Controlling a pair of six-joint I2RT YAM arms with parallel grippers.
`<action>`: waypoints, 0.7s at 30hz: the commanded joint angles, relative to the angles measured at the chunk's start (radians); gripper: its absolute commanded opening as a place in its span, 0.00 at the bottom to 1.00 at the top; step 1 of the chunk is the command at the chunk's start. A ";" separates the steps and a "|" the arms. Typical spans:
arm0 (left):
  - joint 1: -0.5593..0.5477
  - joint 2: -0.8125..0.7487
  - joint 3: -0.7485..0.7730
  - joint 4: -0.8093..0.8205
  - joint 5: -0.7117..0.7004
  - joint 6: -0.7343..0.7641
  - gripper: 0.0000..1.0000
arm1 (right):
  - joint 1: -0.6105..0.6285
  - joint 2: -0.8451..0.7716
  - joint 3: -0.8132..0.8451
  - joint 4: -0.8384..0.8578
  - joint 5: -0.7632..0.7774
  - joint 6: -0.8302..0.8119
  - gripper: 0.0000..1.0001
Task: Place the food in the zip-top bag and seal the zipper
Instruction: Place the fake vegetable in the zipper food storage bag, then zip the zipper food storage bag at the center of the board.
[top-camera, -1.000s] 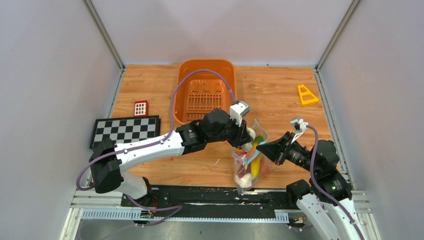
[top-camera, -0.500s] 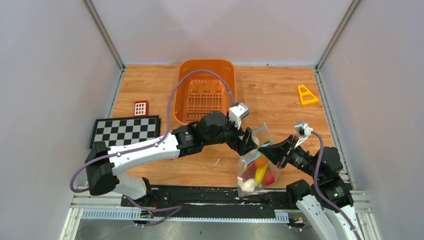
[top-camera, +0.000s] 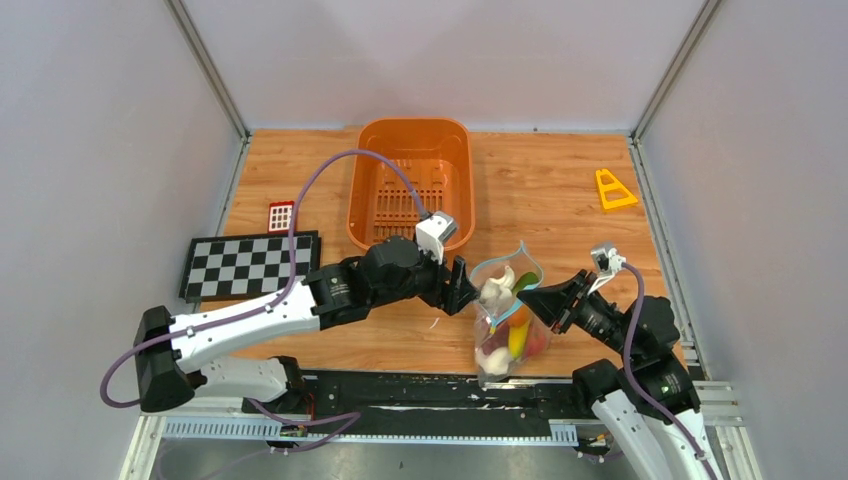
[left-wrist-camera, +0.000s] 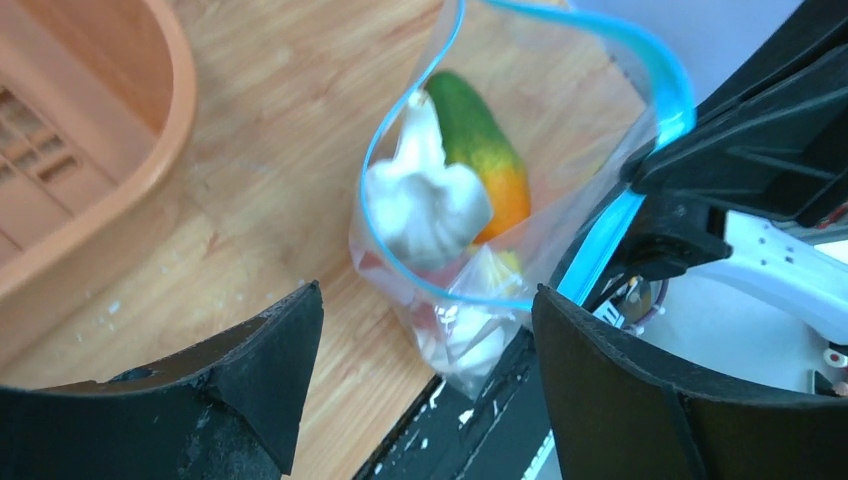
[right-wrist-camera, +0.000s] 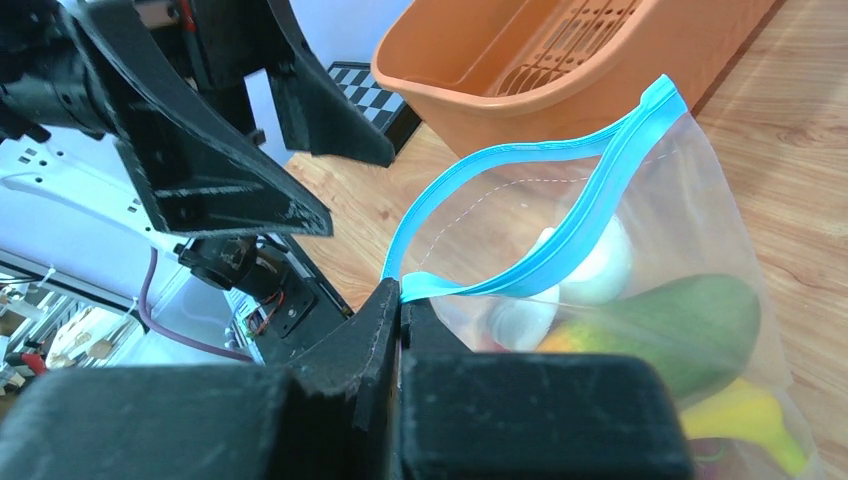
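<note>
Bright, even light, faint shadows, overhead view sharp — right end effector (right-wrist-camera: 399, 298) blurred close-up.

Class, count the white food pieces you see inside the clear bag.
2: one white piece at the bag's open mouth; another lower, near its bottom. More may be hidden.

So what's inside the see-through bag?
The zip-top bag holds a white garlic piece, a green and orange piece, a yellow banana and something red. Anything beneath that pile is covered, so I cannot tell.
</note>
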 joint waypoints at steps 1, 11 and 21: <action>-0.004 -0.004 -0.070 0.045 -0.010 -0.160 0.80 | 0.001 -0.014 -0.005 0.121 0.033 0.032 0.00; -0.005 0.023 -0.052 0.129 0.012 -0.184 0.78 | 0.001 0.026 0.013 0.134 -0.071 -0.014 0.00; 0.034 -0.206 0.059 -0.198 -0.234 0.053 1.00 | 0.001 0.282 0.165 0.261 -0.479 -0.043 0.00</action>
